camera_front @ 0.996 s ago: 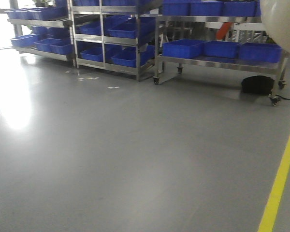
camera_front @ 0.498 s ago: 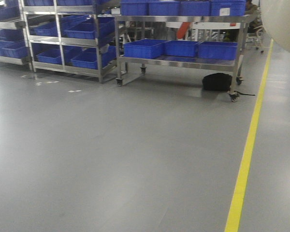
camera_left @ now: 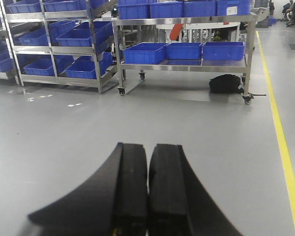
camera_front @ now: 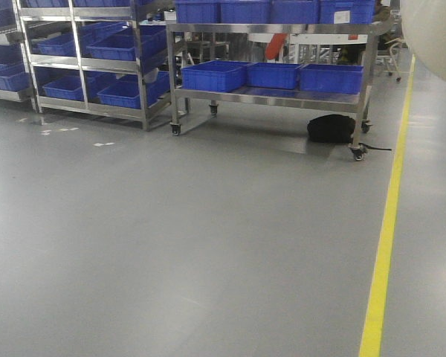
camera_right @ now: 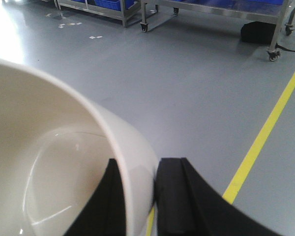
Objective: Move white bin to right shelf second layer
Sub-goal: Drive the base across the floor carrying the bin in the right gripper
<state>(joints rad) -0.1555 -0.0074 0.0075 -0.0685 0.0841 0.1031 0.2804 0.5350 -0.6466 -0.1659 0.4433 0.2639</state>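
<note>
You're in a warehouse/stockroom: steel racks [camera_left: 59,49] w/ blue crates [camera_left: 145,52] ahead of the left pincer [camera_left: 148,196], smooth grey floor [camera_left: 137,118] below it, yellow lane line [camera_left: 280,137] to its right.

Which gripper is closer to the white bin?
Right. The right gripper clamps the wall of the white bin; the left gripper is shut on nothing, with no bin in its view.

left gripper [camera_left: 148,147] — two matte black fingers [camera_left: 130,187], broad and wedge-shaped, outer edges flaring in a curve, inner faces flat. right gripper [camera_right: 140,169] — the same matte black, similarly curved.
</note>
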